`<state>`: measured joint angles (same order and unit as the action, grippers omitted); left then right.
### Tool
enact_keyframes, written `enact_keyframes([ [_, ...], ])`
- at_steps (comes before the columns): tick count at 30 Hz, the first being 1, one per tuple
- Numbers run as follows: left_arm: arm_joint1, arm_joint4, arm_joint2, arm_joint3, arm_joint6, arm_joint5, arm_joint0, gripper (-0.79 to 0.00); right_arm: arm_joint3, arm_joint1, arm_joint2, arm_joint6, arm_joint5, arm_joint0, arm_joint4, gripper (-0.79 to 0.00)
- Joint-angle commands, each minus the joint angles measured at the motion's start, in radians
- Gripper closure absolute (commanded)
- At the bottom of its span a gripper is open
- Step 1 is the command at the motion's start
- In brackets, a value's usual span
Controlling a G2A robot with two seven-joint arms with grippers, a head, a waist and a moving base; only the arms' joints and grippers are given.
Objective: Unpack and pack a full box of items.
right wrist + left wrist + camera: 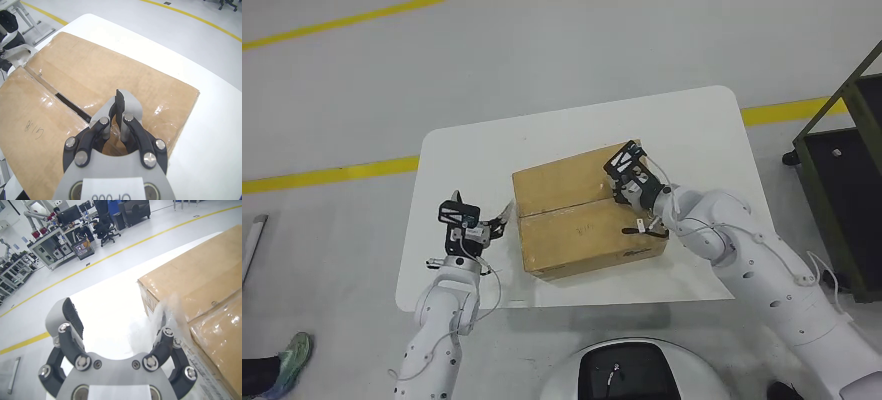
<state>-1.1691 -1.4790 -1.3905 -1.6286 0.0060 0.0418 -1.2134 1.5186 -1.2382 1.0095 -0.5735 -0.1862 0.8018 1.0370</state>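
A closed cardboard box lies in the middle of the white table, its top flaps covered with clear tape. A dark slit shows along the centre seam. My left gripper is open at the box's left end, and a crumpled strip of clear tape clings to the finger nearest the box. My right gripper is shut above the box's top near its right end, over the seam. I cannot see whether anything is pinched between its pads.
A dark metal rack stands on the floor beyond the table's right side. Bare table surrounds the box, with the widest strip at the left. Yellow lines cross the floor behind.
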Motion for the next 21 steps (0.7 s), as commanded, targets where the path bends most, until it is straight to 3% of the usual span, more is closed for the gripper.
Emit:
enact_keyframes([
  [1, -0.002, -0.001, 0.002, -0.008, 0.000, -0.005, 0.012, -0.785, 0.000, -0.001, 0.001, -0.001, -0.004, 0.001, -0.001, 0.000],
  [21, -0.031, 0.055, 0.076, -0.067, -0.015, -0.012, 0.166, -0.785, 0.053, 0.008, 0.092, -0.015, 0.018, 0.058, -0.013, 0.000],
])
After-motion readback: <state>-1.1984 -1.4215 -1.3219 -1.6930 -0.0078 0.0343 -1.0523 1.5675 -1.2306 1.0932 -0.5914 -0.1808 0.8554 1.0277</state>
